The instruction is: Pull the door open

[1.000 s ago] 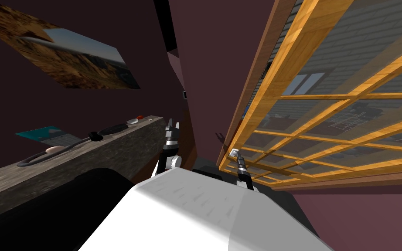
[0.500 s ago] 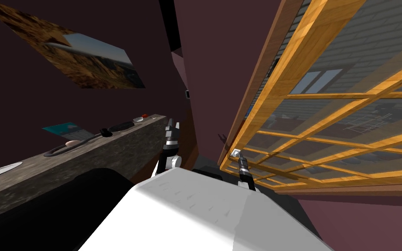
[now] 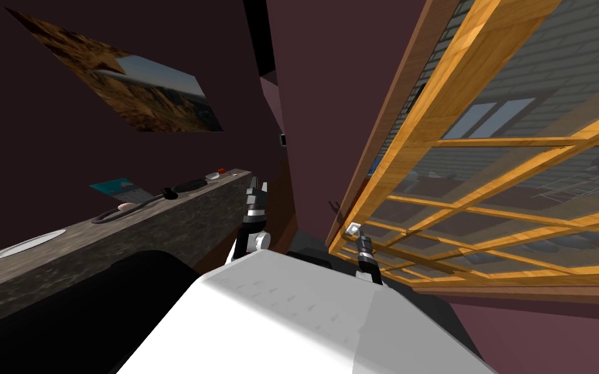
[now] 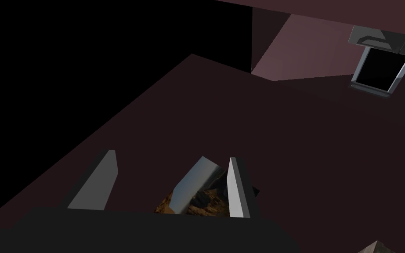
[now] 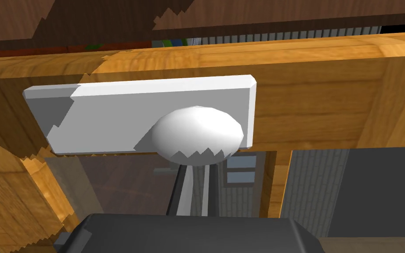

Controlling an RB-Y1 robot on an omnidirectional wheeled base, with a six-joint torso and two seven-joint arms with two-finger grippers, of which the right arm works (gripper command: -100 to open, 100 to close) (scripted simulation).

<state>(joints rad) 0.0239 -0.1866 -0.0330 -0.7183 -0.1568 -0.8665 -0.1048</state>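
Though the knob [image 5: 197,131] hides their tips, right fingers [image 5: 182,191] do not clamp it; left fingers [image 4: 97,184] stand apart.

Door [image 3: 486,169] is set to the right, w/ a knob [image 5: 197,131] mounted on a plate [image 5: 109,114] at its near edge. Right gripper [image 5: 195,173] is placed directly in front of the knob, fingertips up against it. Counter [image 3: 129,240] is set to the left; a round disc [image 3: 25,245] lies on its near end, small items [image 3: 217,174] on its far end. A picture [image 3: 129,91] is hung on the wall above and behind the counter. Left gripper [image 3: 256,189] is held up btwn counter and door, apart from both.
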